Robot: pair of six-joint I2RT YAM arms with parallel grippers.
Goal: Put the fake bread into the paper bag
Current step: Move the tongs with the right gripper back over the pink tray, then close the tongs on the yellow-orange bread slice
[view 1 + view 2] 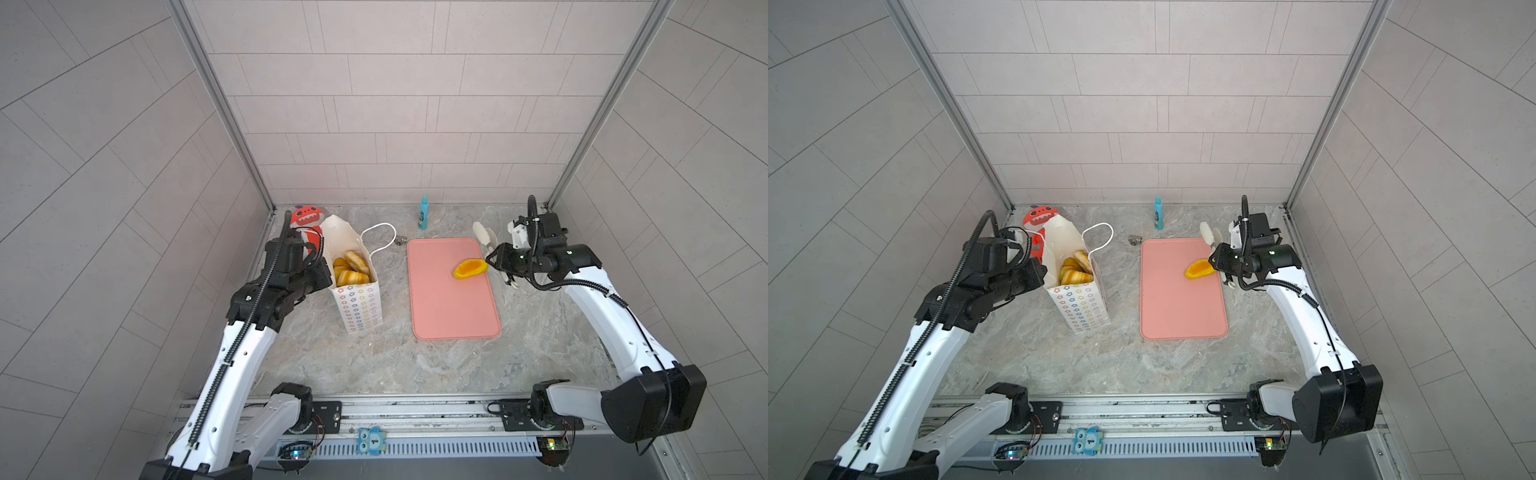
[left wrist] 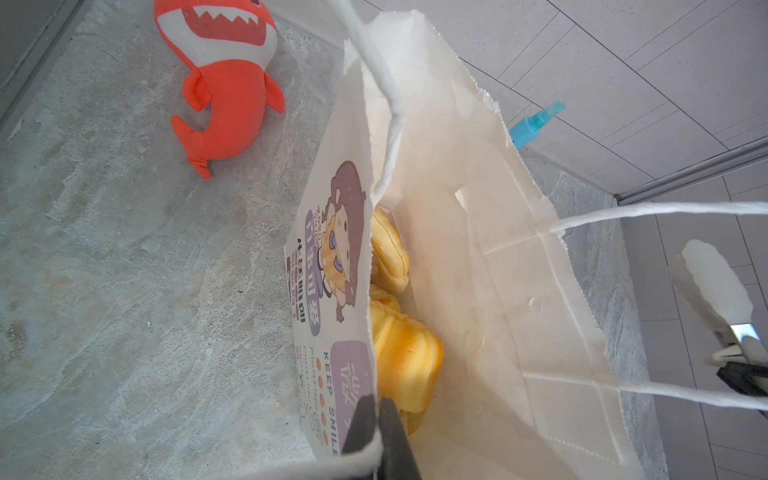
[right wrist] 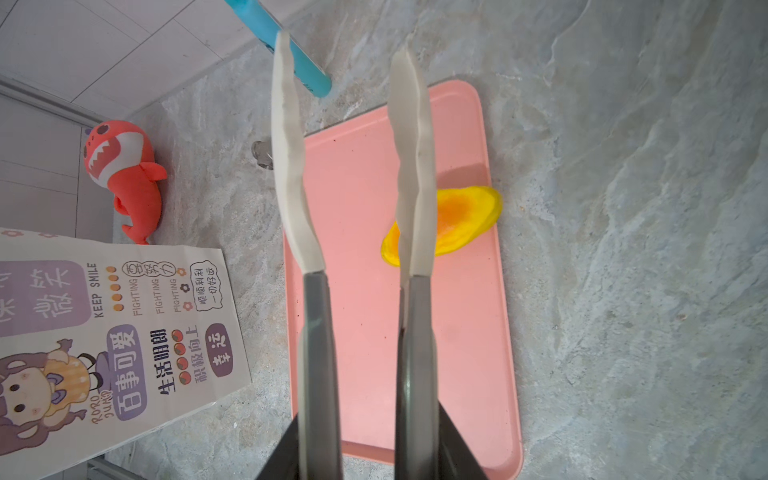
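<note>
Where the tray ends (right edge), one bread piece lies.

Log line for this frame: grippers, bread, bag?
left gripper shut on paper bag rim | right gripper shut on tongs, blades apart, empty | one fake bread piece on pink tray | other bread in bag

1. Left arm: white shell links, black joint housings, black ribbed cable conduit alongside.
2. Right arm: white links, bulky black elbow block, thin black cable clipped on.
3. Left pincer: dark grey fingers.
</note>
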